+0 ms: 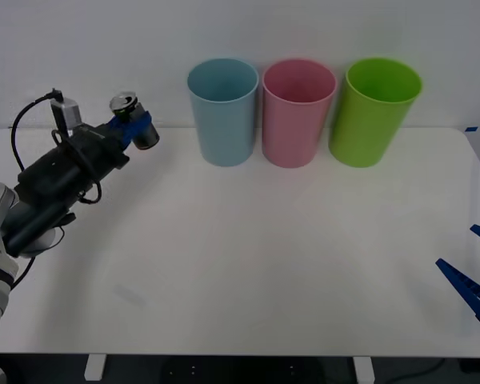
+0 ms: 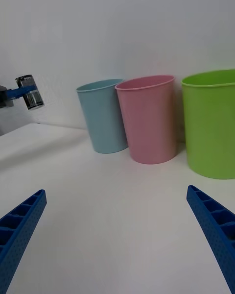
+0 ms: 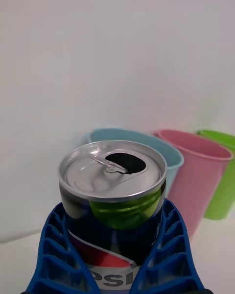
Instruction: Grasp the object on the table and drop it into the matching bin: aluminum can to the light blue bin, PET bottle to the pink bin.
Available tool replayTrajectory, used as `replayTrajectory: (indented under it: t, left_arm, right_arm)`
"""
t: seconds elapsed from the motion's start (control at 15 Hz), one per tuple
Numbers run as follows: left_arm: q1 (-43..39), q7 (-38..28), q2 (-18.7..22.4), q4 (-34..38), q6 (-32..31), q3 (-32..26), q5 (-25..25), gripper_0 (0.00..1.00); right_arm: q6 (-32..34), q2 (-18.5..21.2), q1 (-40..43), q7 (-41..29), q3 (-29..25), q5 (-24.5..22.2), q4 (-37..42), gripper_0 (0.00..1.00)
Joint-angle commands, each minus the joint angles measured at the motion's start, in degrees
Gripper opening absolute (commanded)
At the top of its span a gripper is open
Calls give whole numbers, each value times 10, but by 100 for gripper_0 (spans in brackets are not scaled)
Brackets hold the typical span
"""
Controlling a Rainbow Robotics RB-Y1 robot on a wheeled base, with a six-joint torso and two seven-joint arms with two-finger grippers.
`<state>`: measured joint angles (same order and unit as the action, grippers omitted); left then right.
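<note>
The left pincer [image 1: 136, 128] grips the small dark grey-black aluminium can [image 1: 134, 120] above the wide white bench [image 1: 248, 256], silver top up, long axis tilted. Open space separates it from the tall light blue plastic bin [image 1: 223, 112]. The right pincer [image 1: 474, 276] rests open by the bench's near right edge.

At the upper left of the front view, a small dark grey-black aluminium drink can [image 1: 133, 120] shows a silver top; the left wrist view adds a pale green patch and red, white and blue lettering bands. The ribbed fingers [image 3: 58, 255] around it are bright blue. Along the top stand a tall light blue plastic bin [image 1: 223, 110], a pink one [image 1: 298, 112] and a lime green one [image 1: 376, 110], all plain, on a white tabletop [image 1: 264, 256].
</note>
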<state>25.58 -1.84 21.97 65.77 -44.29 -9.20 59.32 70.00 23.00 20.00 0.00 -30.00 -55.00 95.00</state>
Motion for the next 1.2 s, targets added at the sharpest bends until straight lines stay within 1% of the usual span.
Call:
replayTrajectory:
  t: [0.07, 0.13, 0.27, 0.53, 0.6, 0.87, 1.07, 1.2]
  left_arm:
    - [1, -54, 0, 44, 3, -8, 1, 0]
    - [2, -66, 0, 61, 8, -10, 8, 0]
    - [13, -73, 0, 66, 12, -13, 14, 0]
    - [66, -84, 0, 55, 10, -21, 83, 0]
    - [81, -81, 0, 39, 6, -21, 96, 0]
    - [177, -67, 2, -74, -46, -35, 150, 0]
    - [228, -62, 0, -136, -47, -27, 176, 0]
    - [272, -55, -4, -192, -47, -26, 197, 0]
  right_arm:
    - [0, 0, 0, 0, 0, 0, 0, 100]
    - [0, 0, 0, 0, 0, 0, 0, 100]
    - [0, 0, 0, 0, 0, 0, 0, 100]
    - [0, 0, 0, 0, 0, 0, 0, 100]
    - [0, 0, 0, 0, 0, 0, 0, 100]
    - [0, 0, 0, 0, 0, 0, 0, 100]
    - [0, 0, 0, 0, 0, 0, 0, 100]
    - [0, 0, 0, 0, 0, 0, 0, 100]
